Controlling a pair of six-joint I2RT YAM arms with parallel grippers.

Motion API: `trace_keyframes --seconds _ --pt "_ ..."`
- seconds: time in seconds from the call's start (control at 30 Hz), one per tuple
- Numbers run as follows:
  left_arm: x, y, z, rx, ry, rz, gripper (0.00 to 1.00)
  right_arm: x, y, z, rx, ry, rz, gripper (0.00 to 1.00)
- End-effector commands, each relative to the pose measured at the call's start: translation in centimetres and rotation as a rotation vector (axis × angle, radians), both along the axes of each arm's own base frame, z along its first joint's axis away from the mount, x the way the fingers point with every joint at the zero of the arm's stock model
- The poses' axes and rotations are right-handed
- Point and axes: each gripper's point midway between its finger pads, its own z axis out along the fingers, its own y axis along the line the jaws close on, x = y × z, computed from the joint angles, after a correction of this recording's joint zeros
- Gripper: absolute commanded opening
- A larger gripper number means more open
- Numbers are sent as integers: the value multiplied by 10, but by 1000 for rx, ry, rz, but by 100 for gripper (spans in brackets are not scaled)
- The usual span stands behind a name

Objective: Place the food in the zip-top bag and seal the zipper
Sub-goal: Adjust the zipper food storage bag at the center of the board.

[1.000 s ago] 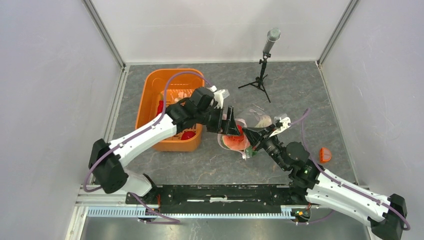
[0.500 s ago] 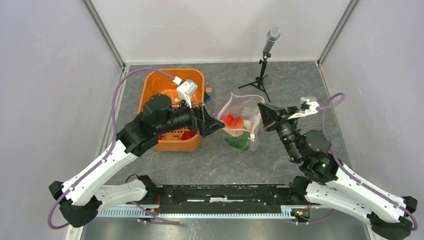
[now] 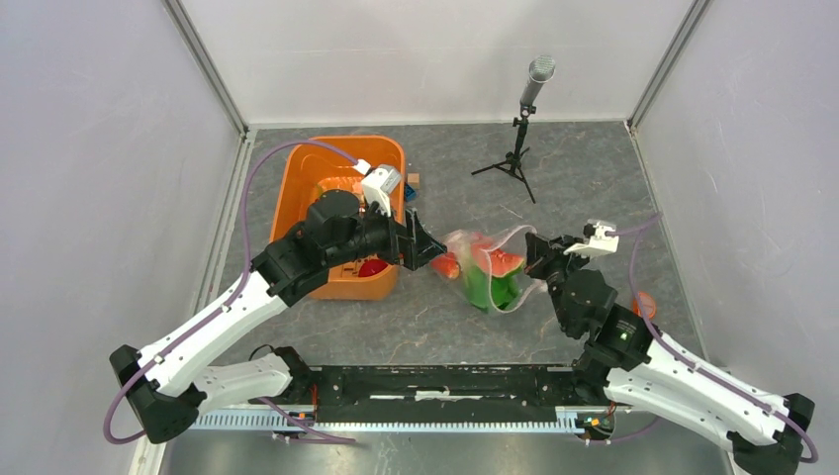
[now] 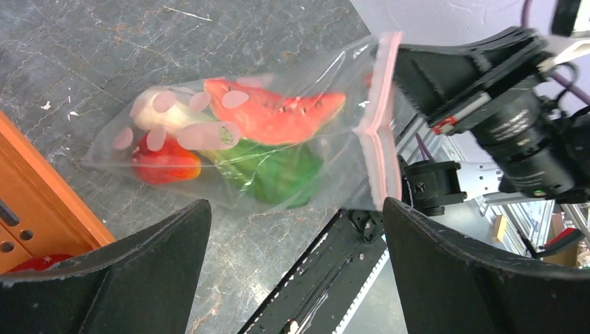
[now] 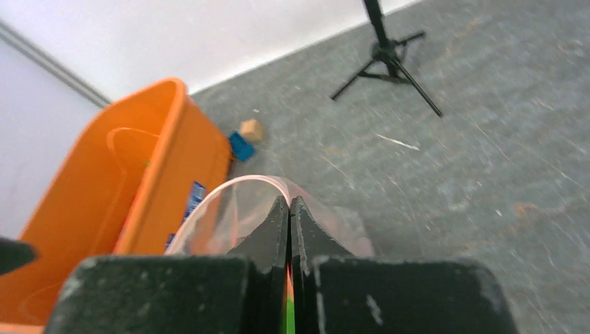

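Crosswise, the zip-top bag (image 3: 485,272) runs left-right, zipper (image 4: 378,167) pinched in right hand (image 3: 531,255); left hand (image 3: 427,247) spread.

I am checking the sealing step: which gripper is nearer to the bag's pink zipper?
Right. The right gripper is shut on the zipper; the left gripper stands open at the far, bottom end of the zip-top bag.

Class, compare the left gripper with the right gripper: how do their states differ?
The left gripper has its jaws wide apart; the right gripper is shut. The left holds nothing, while the right pinches the zip-top bag at its zipper. Both face the bag from opposite ends.
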Motion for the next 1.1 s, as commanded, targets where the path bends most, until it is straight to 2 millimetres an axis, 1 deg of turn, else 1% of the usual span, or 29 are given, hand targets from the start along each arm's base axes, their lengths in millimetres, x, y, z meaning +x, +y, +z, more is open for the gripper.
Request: trace_keyframes --seconds 0.0,0.03,0.07,0.1,0.13,0.17,0.2,0.27,0.3,0.37,0.4,0.43,0.5,0.53,0.57,0.63,0.67,0.7,0.73,0.8,0.87,0.93,1.0,1.03,1.07 --pt "3 -3 15 -53 -35 10 98 -3 23 89 51 -204 149 0" --pt "2 -4 15 -53 -33 7 98 -6 33 104 30 -234 208 0" --pt "2 -5 14 -53 -31 1 98 -8 43 115 5 -254 265 0" --pt "0 -6 15 -56 -29 -9 98 -14 56 131 -13 -293 345 0" --pt "0 -6 15 -59 -27 -14 98 -19 65 139 -29 -322 405 0" --pt "-1 -7 15 -60 -26 -19 98 -22 69 147 -33 -350 433 0" --pt "-2 -7 16 -65 -28 -25 98 -22 70 148 -38 -362 434 0" --pt "-2 -6 16 -67 -32 -20 98 -11 61 138 -44 -336 353 0" --pt "-1 -5 16 -66 -34 -13 98 -8 60 134 -62 -320 340 0" --pt "-1 -2 16 -61 -36 -2 98 -7 64 135 -86 -312 353 0" --pt "0 0 15 -56 -39 7 98 -5 65 132 -101 -296 348 0" --pt "1 1 15 -54 -47 16 98 0 67 124 -128 -270 336 0" --pt "5 7 15 -41 -60 52 99 14 69 99 -243 -165 290 0" --pt "8 10 14 -30 -67 69 99 19 68 81 -306 -85 269 0" --pt "10 14 14 -14 -74 89 100 21 68 79 -324 -60 265 0" --pt "16 25 13 31 -93 139 100 18 67 86 -283 -101 269 0" --pt "21 32 13 56 -107 183 100 15 65 96 -235 -154 268 0" --pt "25 41 13 81 -117 223 100 11 58 107 -190 -211 254 0" --pt "30 51 14 102 -131 274 100 7 47 118 -141 -260 225 0" --pt "36 71 19 128 -161 366 100 4 32 123 -119 -298 182 0" --pt "40 87 23 143 -193 434 100 5 29 119 -176 -258 170 0" --pt "44 99 27 158 -220 481 100 5 30 117 -207 -206 187 0" --pt "51 111 28 185 -225 530 100 3 31 112 -176 -235 196 0" --pt "55 114 26 195 -219 544 100 2 26 107 -152 -255 174 0" --pt "59 117 23 205 -209 554 100 2 20 98 -133 -259 143 0"
